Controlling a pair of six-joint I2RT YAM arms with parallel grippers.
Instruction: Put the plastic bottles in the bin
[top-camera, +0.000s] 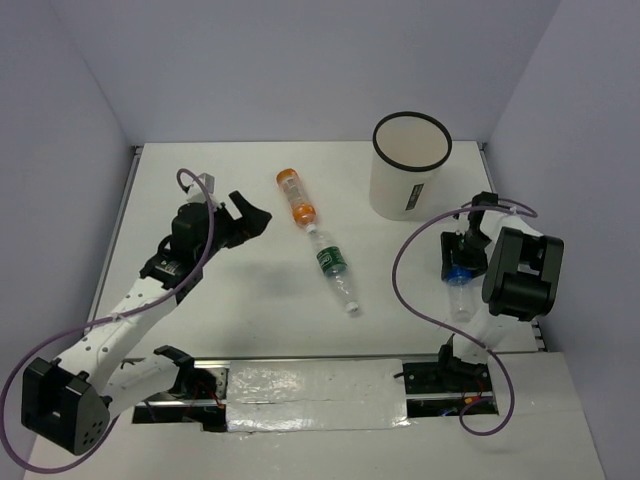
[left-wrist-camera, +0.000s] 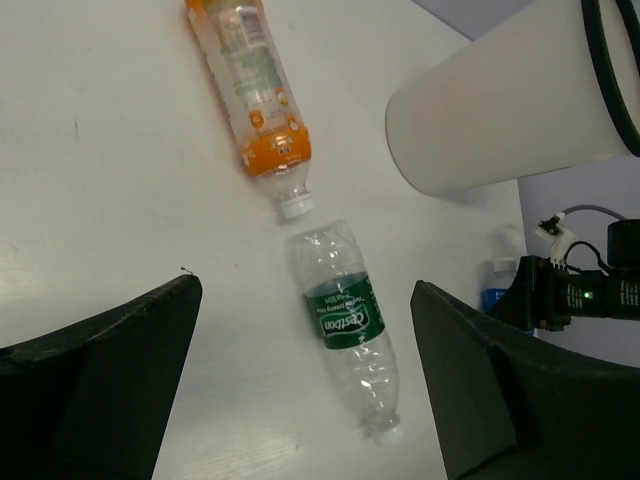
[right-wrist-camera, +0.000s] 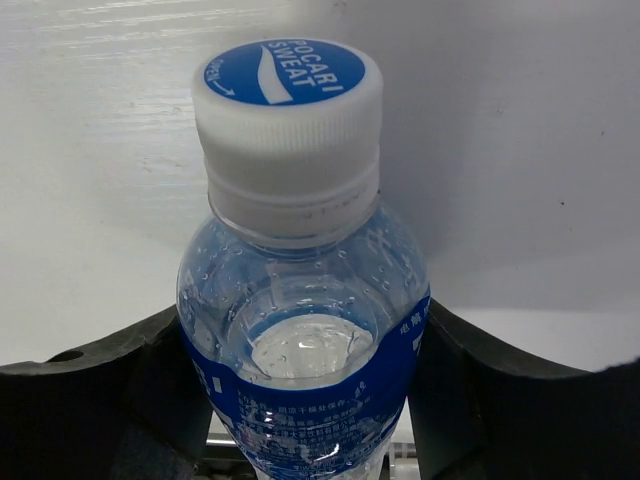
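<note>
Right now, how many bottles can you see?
3. An orange bottle lies in the middle, a green-label bottle lies just nearer than it, and a blue-label bottle is gripped in the right claw. More may be hidden inside the bin.

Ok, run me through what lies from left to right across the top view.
left fingers → orange bottle → green-label bottle → bin → blue-label bottle
</note>
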